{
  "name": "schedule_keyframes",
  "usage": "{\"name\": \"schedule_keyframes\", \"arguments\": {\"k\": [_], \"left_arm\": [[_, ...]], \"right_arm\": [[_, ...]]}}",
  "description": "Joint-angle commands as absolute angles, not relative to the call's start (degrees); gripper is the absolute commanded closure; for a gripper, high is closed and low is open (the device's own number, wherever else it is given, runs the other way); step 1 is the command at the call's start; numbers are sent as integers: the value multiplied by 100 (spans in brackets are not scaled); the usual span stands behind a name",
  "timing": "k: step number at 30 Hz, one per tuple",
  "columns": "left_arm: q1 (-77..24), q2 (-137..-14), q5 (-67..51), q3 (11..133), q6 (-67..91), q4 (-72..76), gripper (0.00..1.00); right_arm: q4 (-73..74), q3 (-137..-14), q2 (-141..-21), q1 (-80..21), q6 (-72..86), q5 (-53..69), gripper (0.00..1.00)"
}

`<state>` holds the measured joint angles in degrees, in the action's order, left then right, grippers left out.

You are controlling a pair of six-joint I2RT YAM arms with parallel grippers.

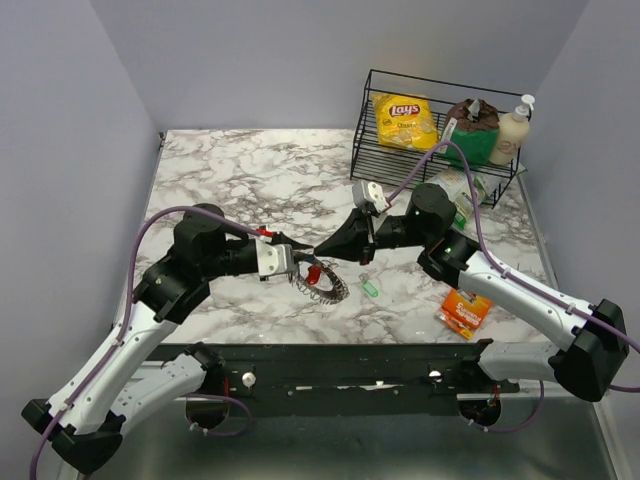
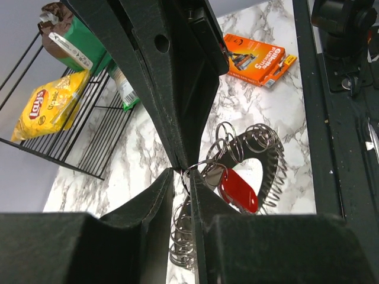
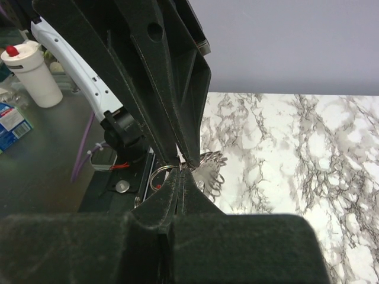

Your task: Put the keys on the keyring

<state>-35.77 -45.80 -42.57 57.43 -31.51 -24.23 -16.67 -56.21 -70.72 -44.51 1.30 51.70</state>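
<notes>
The left pincer (image 2: 180, 178) stands slightly open, its tips at a thin wire loop of the keyring (image 2: 269, 157). The right pincer (image 3: 180, 177) is closed and meets it tip to tip; whether it nips wire cannot be told. The red key (image 2: 238, 190) lies across the keyring's open centre, mid-frame in the top view. The pale green key (image 1: 370, 288) lies just to the right on the table (image 1: 250, 180).

Left wrist view. You see the left gripper (image 2: 179, 180) with jaws slightly parted, one thin loop of the keyring (image 2: 263, 148) in the gap. The right gripper (image 2: 177, 160) points sideways, meeting it tip to tip. The red key (image 2: 238, 189) sits at the ring's open centre. An orange packet (image 2: 256, 59) lies beyond on the marble table (image 2: 260, 106).
</notes>
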Motion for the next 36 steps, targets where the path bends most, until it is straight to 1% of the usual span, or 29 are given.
{"name": "schedule_keyframes", "arguments": {"k": [1,5,9,20,23,24,26,27,33,34,35,36], "left_arm": [[-3612,-4684,-4034,6011,-3296,-2689,72],[-3630,-4781,-3894,6117,-3331,-2918,71],[-3647,-4816,-3762,6144,-3287,-3059,68],[-3656,-4930,-3674,6100,-3234,-3085,68],[-3665,-5001,-3683,6091,-3226,-3067,73],[-3665,-5027,-3683,6117,-3226,-3093,82],[-3665,-5080,-3683,6143,-3234,-3120,93],[-3665,-5097,-3683,6170,-3226,-3138,100],[-3665,-5028,-3612,6021,-3164,-2963,100],[-3665,-5001,-3595,5986,-3138,-2910,100],[-3665,-4923,-3551,5933,-3103,-2840,100],[-3665,-4887,-3525,5802,-3068,-2647,100]], "right_arm": [[-1600,-5845,-7049,-4465,53,5098,99],[-1591,-5836,-7031,-4465,53,5062,99],[-1591,-5827,-7014,-4465,53,5062,99],[-1600,-5801,-6979,-4465,-105,5045,99],[-1617,-5792,-6979,-4465,-97,5036,99],[-1617,-5775,-6970,-4465,-88,5036,99],[-1626,-5774,-6978,-4465,-79,5045,99],[-1626,-5774,-6970,-4465,-79,5045,99],[-1748,-5696,-6917,-4465,-18,4853,99],[-1793,-5669,-6891,-4465,-18,4765,98],[-1836,-5599,-6838,-4465,-18,4668,93],[-1924,-5555,-6786,-4465,-18,4519,80]]}}
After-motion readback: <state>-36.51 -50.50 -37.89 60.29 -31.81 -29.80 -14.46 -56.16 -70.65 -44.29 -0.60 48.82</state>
